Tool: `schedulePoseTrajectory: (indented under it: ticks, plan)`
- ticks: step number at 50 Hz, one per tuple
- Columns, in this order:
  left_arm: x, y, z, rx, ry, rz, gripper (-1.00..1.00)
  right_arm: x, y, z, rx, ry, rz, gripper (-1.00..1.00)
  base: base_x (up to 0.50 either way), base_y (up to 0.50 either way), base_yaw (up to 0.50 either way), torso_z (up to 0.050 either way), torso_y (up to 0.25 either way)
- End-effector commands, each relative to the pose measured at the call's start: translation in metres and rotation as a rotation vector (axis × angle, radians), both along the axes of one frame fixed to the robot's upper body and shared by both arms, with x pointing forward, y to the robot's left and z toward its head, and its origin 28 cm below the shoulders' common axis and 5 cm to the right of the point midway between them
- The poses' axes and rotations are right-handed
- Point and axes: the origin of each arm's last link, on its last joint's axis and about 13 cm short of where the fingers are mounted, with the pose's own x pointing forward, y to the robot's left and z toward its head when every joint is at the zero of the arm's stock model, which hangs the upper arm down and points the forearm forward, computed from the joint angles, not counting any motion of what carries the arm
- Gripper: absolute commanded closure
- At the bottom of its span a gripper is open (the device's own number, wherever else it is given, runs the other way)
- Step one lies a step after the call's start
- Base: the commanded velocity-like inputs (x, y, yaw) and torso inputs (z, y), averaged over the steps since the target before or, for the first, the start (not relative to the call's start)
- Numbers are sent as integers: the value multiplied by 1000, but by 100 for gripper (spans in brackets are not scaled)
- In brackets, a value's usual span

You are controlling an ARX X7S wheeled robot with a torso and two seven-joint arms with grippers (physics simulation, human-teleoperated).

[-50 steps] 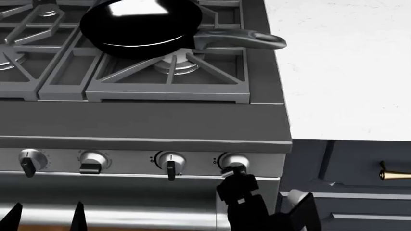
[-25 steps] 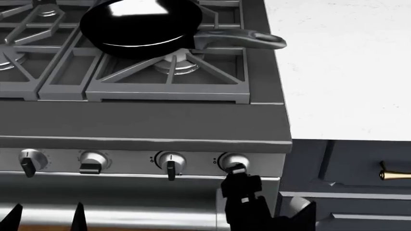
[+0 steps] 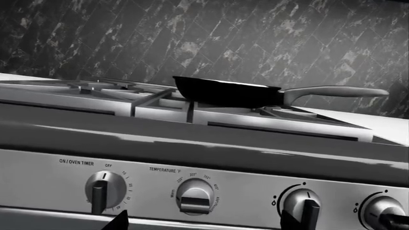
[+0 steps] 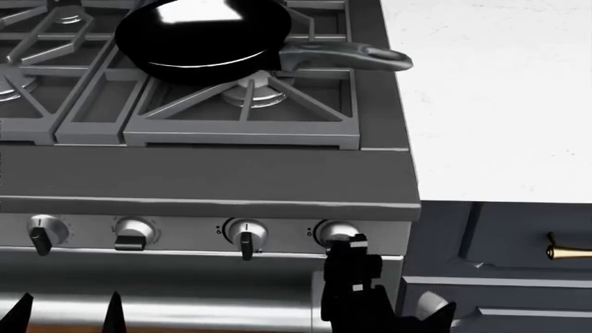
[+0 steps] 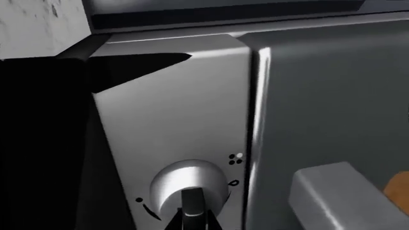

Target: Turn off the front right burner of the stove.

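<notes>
The front right burner (image 4: pixel 254 90) sits under its grey grate on the stove (image 4: pixel 231 182), partly covered by a black frying pan (image 4: pixel 199 35). Four silver knobs line the front panel. My right gripper (image 4: pixel 343 242) is at the rightmost knob (image 4: pixel 335 230). In the right wrist view its fingertips (image 5: pixel 171 223) close on both sides of that knob's (image 5: pixel 188 187) black pointer. My left gripper (image 4: pixel 65 312) is open and empty, low in front of the left knobs. In the left wrist view it (image 3: pixel 204 225) faces the temperature knob (image 3: pixel 195 195).
A white counter (image 4: pixel 490 90) lies right of the stove. Below it is a dark blue cabinet (image 4: pixel 518 236) with a brass handle (image 4: pixel 566 251). The steel bar handle (image 4: pixel 213 313) runs under the knobs. The pan's handle (image 4: pixel 347 55) points right.
My right gripper has turned and moved slightly right at the rightmost knob. The left gripper, the pan and the other knobs have not moved.
</notes>
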Motion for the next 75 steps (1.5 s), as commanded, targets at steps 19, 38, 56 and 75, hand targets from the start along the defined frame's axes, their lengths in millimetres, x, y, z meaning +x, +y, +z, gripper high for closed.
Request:
schedulePoseTrajectory:
  ticks: [19,38,56,75]
  plan:
    - [-1,0,-2,1,6,-2,-100,10,1,4,162,91,-35,100,19,2,10,-2,0]
    - [-1,0,-1,3,4,-4,-100,10,1,11,331,119,-41,100,20,2,10,-2,0]
    - [-1,0,-2,5,8,-3,-100,13,2,16,523,141,-48,100,21,3,12,-2,0]
    - [0,1,0,6,5,-6,-100,16,0,21,694,176,-65,100,27,4,14,-2,0]
